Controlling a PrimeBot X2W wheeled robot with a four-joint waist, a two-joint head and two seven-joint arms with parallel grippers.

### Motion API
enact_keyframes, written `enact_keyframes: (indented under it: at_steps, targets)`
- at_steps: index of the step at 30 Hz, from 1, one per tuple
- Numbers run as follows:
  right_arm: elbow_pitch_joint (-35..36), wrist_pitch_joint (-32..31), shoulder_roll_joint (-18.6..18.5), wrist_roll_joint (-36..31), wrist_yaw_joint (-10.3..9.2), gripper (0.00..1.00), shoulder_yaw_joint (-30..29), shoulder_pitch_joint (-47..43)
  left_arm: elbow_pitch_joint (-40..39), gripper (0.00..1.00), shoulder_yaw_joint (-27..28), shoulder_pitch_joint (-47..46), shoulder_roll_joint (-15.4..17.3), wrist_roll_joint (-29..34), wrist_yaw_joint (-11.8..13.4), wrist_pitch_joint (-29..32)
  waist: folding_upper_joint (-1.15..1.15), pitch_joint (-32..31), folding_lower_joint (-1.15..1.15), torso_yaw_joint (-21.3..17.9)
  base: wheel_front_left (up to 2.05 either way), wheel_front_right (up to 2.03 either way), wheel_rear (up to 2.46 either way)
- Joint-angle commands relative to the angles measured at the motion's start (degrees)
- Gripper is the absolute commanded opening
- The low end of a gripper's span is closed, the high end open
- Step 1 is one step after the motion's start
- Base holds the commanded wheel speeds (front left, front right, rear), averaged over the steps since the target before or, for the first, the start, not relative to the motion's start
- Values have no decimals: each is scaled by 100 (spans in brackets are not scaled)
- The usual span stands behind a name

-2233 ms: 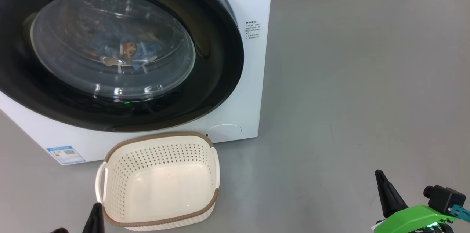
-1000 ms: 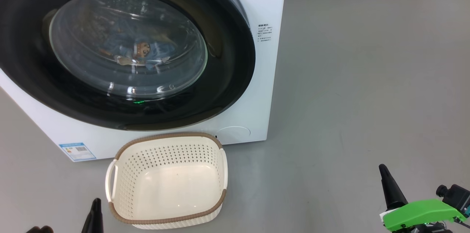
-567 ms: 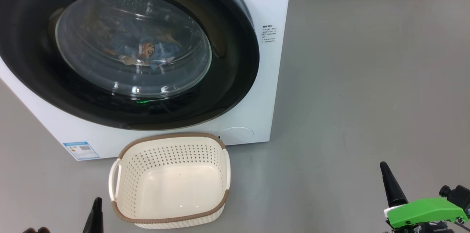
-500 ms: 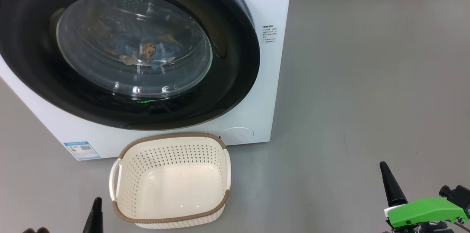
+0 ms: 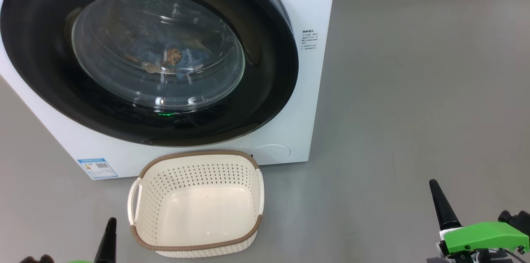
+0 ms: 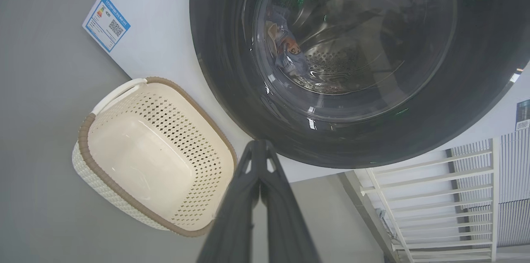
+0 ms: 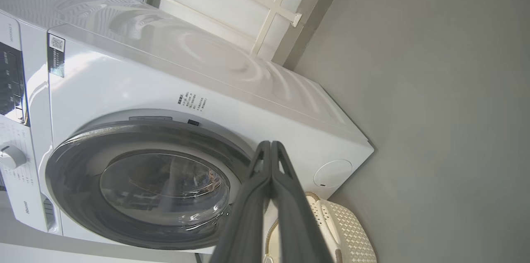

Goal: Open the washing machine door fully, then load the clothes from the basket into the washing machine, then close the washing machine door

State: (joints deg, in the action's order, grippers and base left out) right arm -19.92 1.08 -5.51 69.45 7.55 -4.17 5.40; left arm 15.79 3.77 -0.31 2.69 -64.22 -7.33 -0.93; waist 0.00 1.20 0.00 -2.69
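The big white washing machine (image 5: 319, 2) stands on the grey floor (image 5: 414, 89). Its round door (image 5: 271, 68) has a wide black ring and a clear glass middle. The door looks shut, flat against the front of the machine. Through the glass you can see the clothes (image 5: 174, 58) lying inside the drum. They are light blue, with a little brown cartoon face on them. A small blue sticker (image 5: 97, 167) sits on the low left corner of the machine.

The basket (image 5: 194, 153) sits on the floor just in front of the machine, under the door. It is cream with lots of small holes and a brown rim, and its smooth bottom shows.

The left hand (image 5: 110, 225) is closed, its two dark fingers pressed together, and it grips nothing. It is up in the air, well above the basket, not touching it. The right hand (image 5: 434, 186) is closed too, with nothing between its fingers. It is far off to the right, over bare floor, well apart from the basket and the machine.
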Motion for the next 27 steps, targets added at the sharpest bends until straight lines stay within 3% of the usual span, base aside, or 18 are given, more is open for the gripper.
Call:
enact_keyframes:
  at_steps: [1, 27]
  targets:
    - [192, -43, -10, 180, -4, 0, 51, 91, -148, 0, 153, -289, 57, -192, -12, 46, 0, -4, 0, 10, 0, 0, 0]
    - [442, -486, 155, 1493, -6, 0, -123, 83, -166, 0, 230, -476, 33, -1820, -14, 482, 0, -66, 0, 172, 0, 0, 0]
